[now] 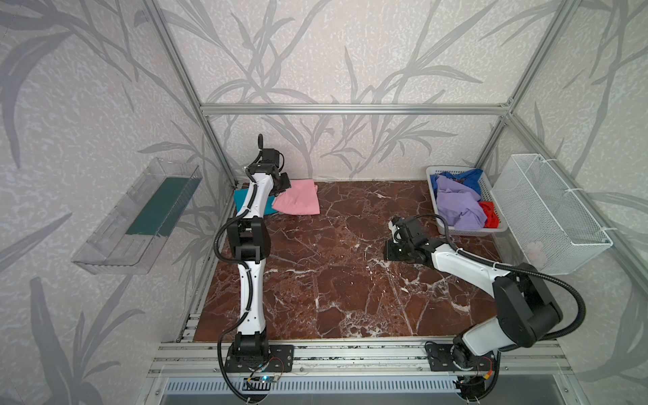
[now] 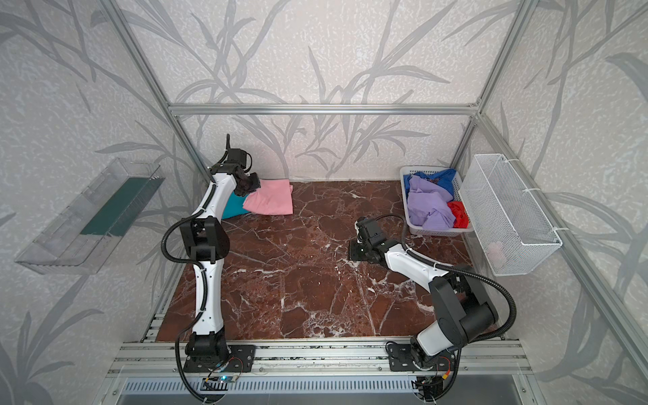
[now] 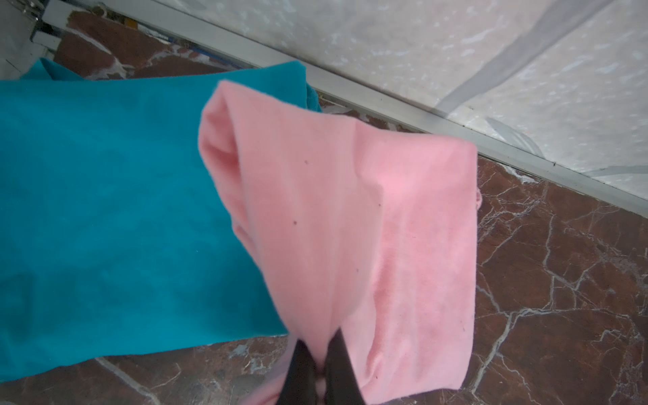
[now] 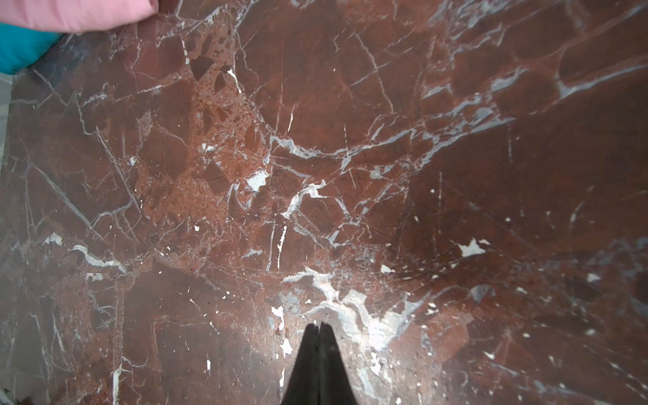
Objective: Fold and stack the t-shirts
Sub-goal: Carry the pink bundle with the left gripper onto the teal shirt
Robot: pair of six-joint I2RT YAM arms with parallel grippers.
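Left pincer (image 3: 319, 338) clenched on a pinch of the pink shirt (image 3: 350, 210) at its left edge. Right pincer (image 4: 319, 328) clenched on nothing, low over bare counter (image 4: 385, 140), well apart from the teal shirt (image 3: 105, 210).

Key relation: the pink shirt runs out from the left pincer toward the basket side, and only one side edge overlaps the teal shirt. Most of it lies off the teal shirt, on the side facing the basket (image 1: 463, 232). Judgement: stacking needs a sideways carry onto the teal shirt, and the left arm is much the nearer.

Lavender shirt (image 1: 456, 203), blue shirt (image 1: 470, 175), red shirt (image 1: 489, 214) — crumpled in the basket, well apart from the teal shirt.

Hard to read: in both top views the left arm covers much of the teal shirt. The gripped spot is cut off in the left wrist view. The pink shirt's far end rests on the counter.
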